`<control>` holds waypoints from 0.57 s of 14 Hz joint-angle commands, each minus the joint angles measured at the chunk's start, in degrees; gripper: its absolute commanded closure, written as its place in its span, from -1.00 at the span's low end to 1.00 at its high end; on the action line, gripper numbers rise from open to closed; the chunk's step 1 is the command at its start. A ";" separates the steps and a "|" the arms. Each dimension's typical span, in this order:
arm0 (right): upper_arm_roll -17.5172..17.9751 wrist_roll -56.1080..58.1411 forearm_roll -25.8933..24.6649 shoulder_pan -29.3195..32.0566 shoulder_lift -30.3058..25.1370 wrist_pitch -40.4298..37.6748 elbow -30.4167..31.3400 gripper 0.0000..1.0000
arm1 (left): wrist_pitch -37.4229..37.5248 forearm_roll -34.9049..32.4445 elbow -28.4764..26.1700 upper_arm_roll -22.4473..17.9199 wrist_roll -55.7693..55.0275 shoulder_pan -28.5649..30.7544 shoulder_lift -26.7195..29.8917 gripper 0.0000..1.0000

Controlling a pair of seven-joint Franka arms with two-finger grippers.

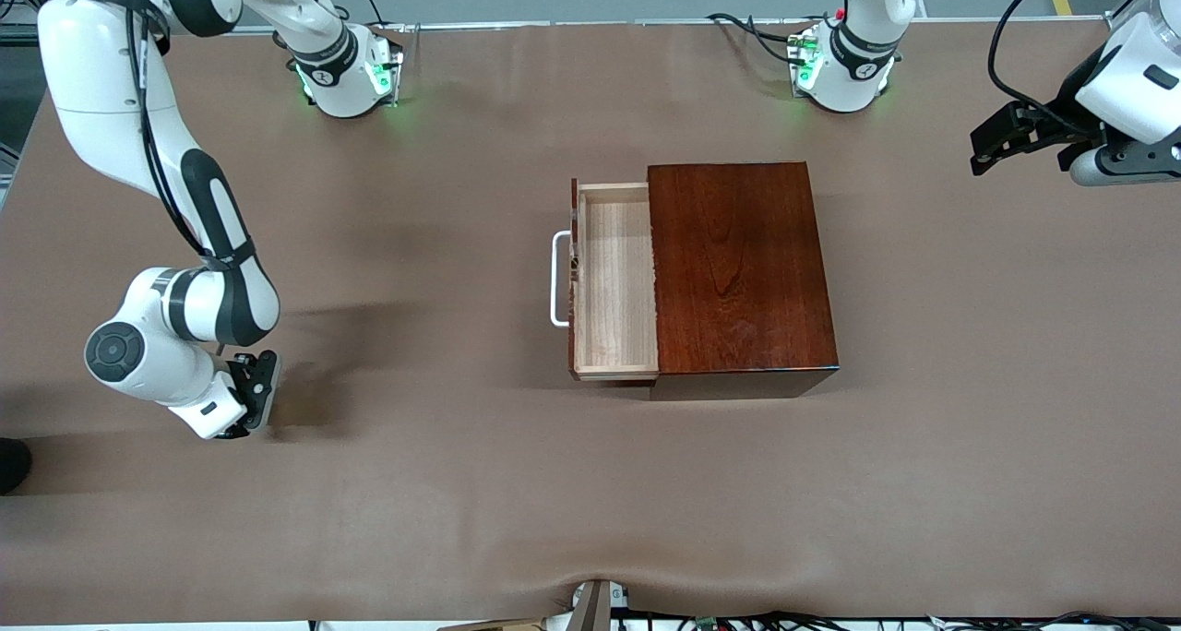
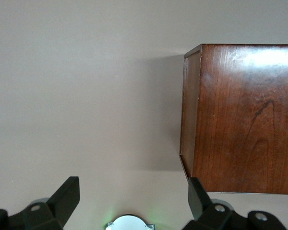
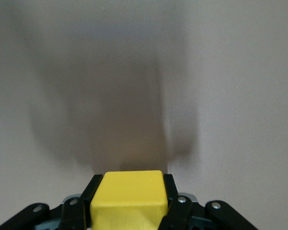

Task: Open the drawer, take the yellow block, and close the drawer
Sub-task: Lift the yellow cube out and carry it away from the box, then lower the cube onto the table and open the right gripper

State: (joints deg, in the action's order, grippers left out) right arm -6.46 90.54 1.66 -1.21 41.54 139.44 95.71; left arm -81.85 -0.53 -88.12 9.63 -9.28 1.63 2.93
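The drawer (image 1: 615, 280) stands pulled out of the dark reddish-brown box (image 1: 738, 267) toward the right arm's end of the table. Its pale-wood tray shows nothing inside, and its white handle (image 1: 557, 279) faces that end. My right gripper (image 1: 258, 396) hangs low over the bare table toward the right arm's end, shut on the yellow block (image 3: 129, 196). The block sits between the black fingers (image 3: 92, 189) and is hidden in the front view. My left gripper (image 1: 992, 147) waits open in the air over the left arm's end of the table, with the box (image 2: 245, 120) beside it in its wrist view.
The two arm bases (image 1: 346, 68) (image 1: 841, 64) stand along the table's edge farthest from the front camera. A brown cloth (image 1: 443, 483) covers the table. A small mount (image 1: 595, 603) and cables sit at the edge nearest the camera.
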 commanded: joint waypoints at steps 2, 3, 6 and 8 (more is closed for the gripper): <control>1.28 1.31 0.09 1.74 0.64 0.92 -0.97 -1.00 | -0.07 -0.88 -0.13 0.48 1.01 0.65 0.41 -1.00; 1.36 1.31 0.09 2.00 0.38 0.57 -0.97 -1.00 | -0.07 -0.88 -0.13 0.48 1.01 0.65 0.50 -1.00; 1.45 2.18 0.09 1.92 -2.07 -1.26 -1.05 -1.00 | -0.07 -0.88 -0.13 0.48 1.01 0.65 0.41 -1.00; 1.45 2.27 0.01 1.39 -6.02 -5.30 -1.58 -1.00 | -0.07 -0.88 0.05 0.39 1.01 0.65 0.50 -1.00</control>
State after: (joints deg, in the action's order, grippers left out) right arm -6.32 91.40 1.68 -0.72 40.52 138.23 93.71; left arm -81.87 -0.53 -88.12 9.62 -9.27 1.64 2.93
